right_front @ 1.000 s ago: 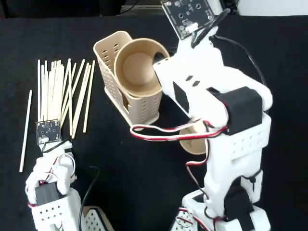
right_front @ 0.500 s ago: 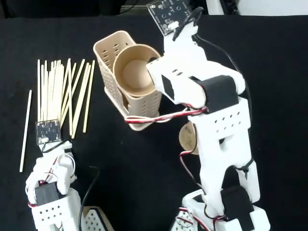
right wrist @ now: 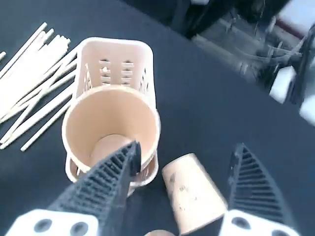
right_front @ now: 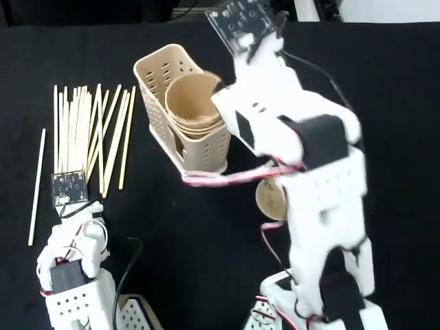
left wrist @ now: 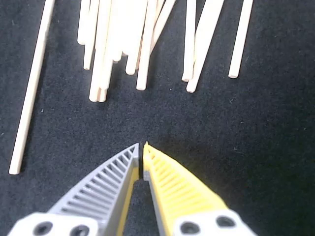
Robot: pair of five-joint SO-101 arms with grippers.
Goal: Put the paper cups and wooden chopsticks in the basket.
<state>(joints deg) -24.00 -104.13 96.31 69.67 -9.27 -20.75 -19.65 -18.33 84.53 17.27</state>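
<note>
Many chopsticks [right_front: 74, 130] lengthwise away from left fingers [left wrist: 162, 182] pressed together; nested cups [right_front: 189, 103] mouth-up in basket [right_front: 159, 72], right fingers [right wrist: 110, 172] spread.

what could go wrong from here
1. The stacked paper cups fill about half of the basket, so the wooden chopsticks may find little room and could jam or spill.
2. The open right end effector hangs close over the cups; a careless pull-away might snag a rim and tip the basket.
3. The loose cup lies on its side beside the right arm and could roll or get knocked.
</note>
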